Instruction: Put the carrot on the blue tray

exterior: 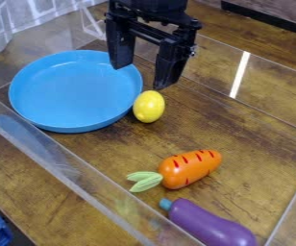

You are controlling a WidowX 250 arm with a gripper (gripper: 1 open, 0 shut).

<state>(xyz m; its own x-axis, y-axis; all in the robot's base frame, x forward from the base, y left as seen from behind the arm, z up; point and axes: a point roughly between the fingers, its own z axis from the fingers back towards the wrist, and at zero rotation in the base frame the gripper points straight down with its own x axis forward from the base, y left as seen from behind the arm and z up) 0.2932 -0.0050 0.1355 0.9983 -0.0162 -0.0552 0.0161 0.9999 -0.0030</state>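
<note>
Jaws (pixel 152 80) hang open, pointing downward, above the yellow lemon (pixel 150 107)

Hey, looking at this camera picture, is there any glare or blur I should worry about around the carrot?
Camera view: highlights streak the clear plastic wall left of the carrot, and a bright strip lies on the table up right; the carrot itself shows no strong glare, its dark ridges readable, though the whole picture is slightly soft.

Lemon (pixel 150 107) right of tray (pixel 71 92); carrot (pixel 186 170) between lemon and eggplant (pixel 212 224) (probably all on tabletop (pixel 234 135)).
</note>
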